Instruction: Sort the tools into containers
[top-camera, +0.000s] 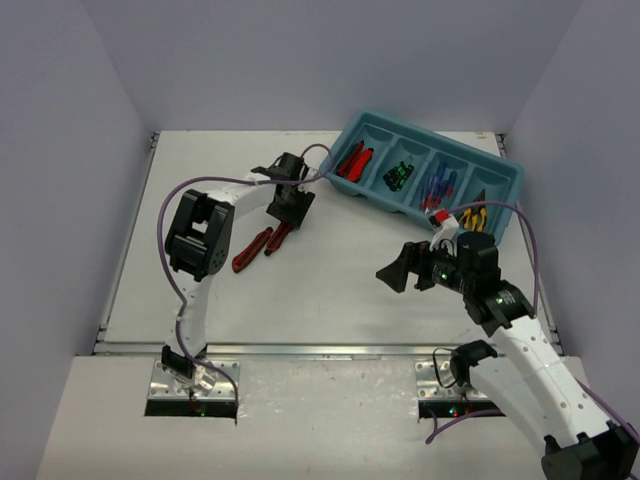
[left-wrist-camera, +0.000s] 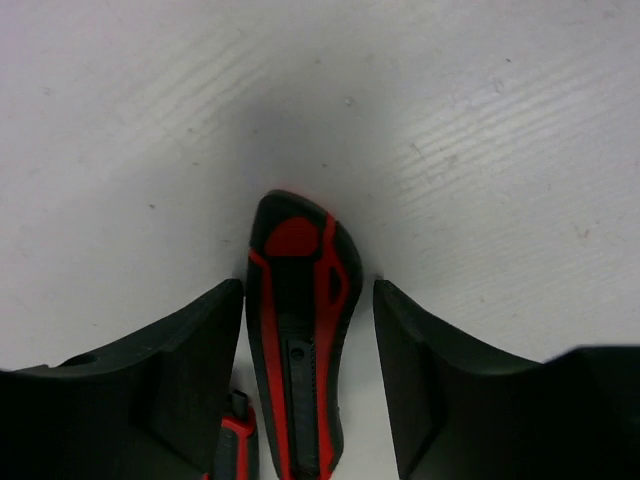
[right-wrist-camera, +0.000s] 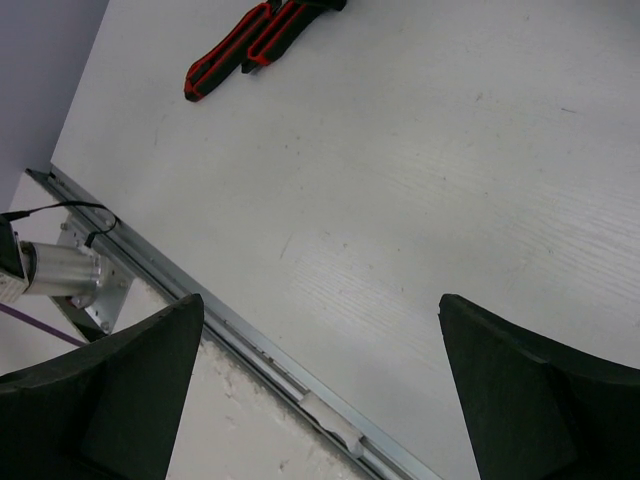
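red-handled cutters (left-wrist-camera: 300, 330): pickup step, left fingers (left-wrist-camera: 160, 390) apart astride one handle, not clamped; next calls for squeezing, then lifting. right fingers (right-wrist-camera: 110, 400) gape empty.

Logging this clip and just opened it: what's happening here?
The left gripper sits low over red-handled cutters lying on the table, its fingers straddling one handle with a gap showing, not yet gripped. The right gripper hangs open above the table beside the teal tray, which already holds other tools.
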